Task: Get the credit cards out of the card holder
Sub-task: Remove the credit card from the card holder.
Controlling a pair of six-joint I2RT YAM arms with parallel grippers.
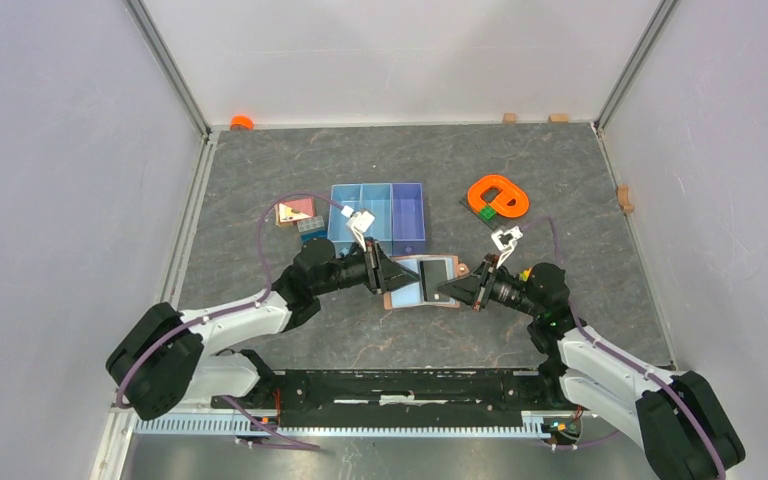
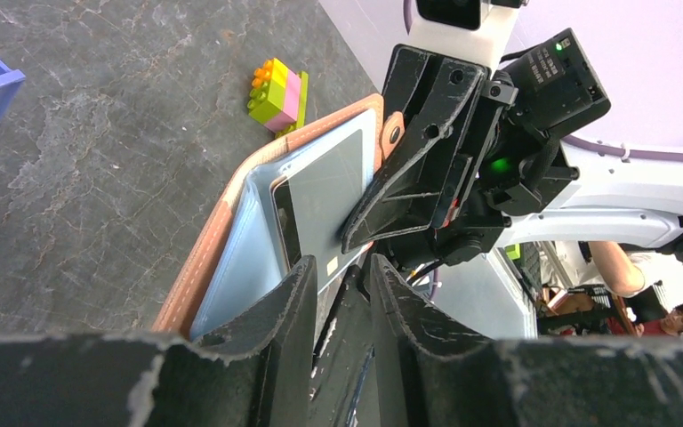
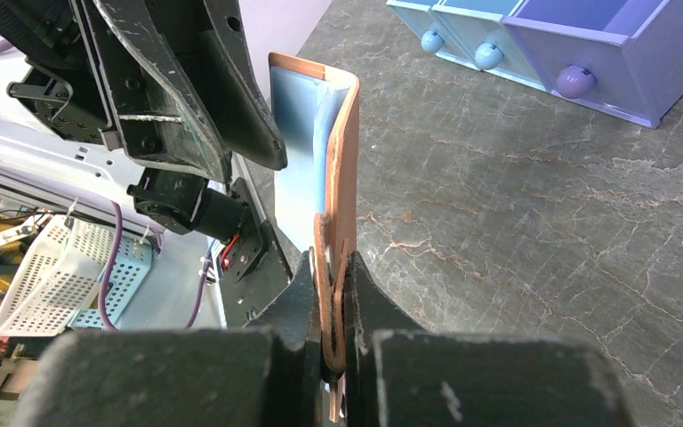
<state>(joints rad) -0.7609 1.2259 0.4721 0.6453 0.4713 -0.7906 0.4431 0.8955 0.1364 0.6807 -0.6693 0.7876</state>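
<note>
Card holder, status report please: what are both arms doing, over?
Right fingers clamped on card holder edge. Left fingers at a card tucked inside, grip unclear. Card not yet out. Nothing blocking.

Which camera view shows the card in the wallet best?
Left wrist view: the glossy card lies close up against the wallet's blue lining. The top view shows a tiny grey patch; the right wrist view sees the wallet edge-on, card hidden.

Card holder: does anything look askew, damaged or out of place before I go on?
Nothing stands out. The card holder is open and looks intact, its tab edge pinched in the right gripper; a credit card shows at its inner pocket, by the left gripper.
</note>
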